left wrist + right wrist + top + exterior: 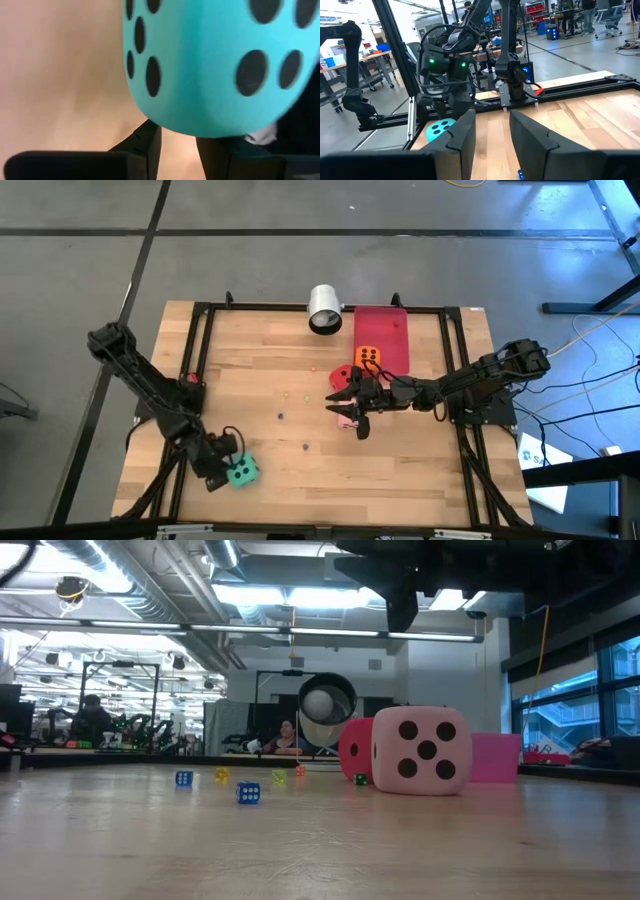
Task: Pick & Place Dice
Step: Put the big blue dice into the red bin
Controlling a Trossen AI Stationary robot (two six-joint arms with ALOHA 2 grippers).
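Wooden table (300, 470) in a workshop. Lower left of the high view: left gripper (228, 470), fingers clenched on the green die (242, 472). Centre: right gripper (345, 408), fingers parted, empty, above the pink die (421, 750); orange die (368, 357) on the tray (390, 330).

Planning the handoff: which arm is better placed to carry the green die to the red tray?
Left, probably. The left gripper is already around the soft green die at the table's near-left corner. The right gripper hovers empty over the pink die, beside the flat red tray.
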